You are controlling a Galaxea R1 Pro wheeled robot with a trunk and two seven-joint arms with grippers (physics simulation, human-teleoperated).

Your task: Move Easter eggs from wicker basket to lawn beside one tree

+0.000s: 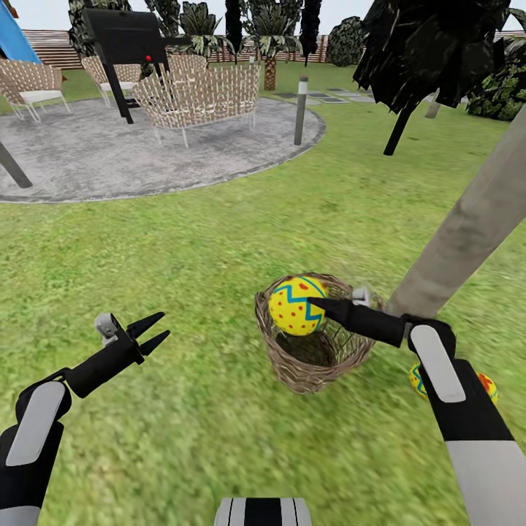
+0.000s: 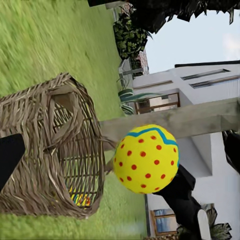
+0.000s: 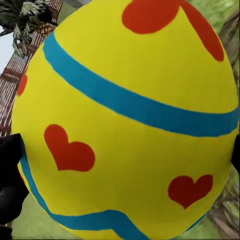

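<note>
A: One egg (image 1: pixel 296 305) is hanging above the mouth of the wicker basket (image 1: pixel 310 361), pinched between the fingers of the right gripper (image 1: pixel 318 302); the right wrist view is showing its yellow shell, red hearts and blue band pressed close to the lens.

B: And the others?

A: A second egg (image 1: pixel 418 380) is lying on the lawn (image 1: pixel 219 241) beside the base of the tree (image 1: pixel 467 226), partly hidden behind the right forearm. A bright patch at the lower right of that arm is the third egg.

B: Is anything sitting in the basket?

A: Through the weave, in the left wrist view, something yellow and red is glinting on the lawn beyond, so I am judging that the basket is empty.

B: The left gripper (image 1: pixel 155 332)?

A: It is hovering over the grass well apart from the basket, fingers spread, holding nothing.

B: So roughly two thirds done?

A: I am reckoning so: the lifted egg needs setting down by that trunk.
</note>
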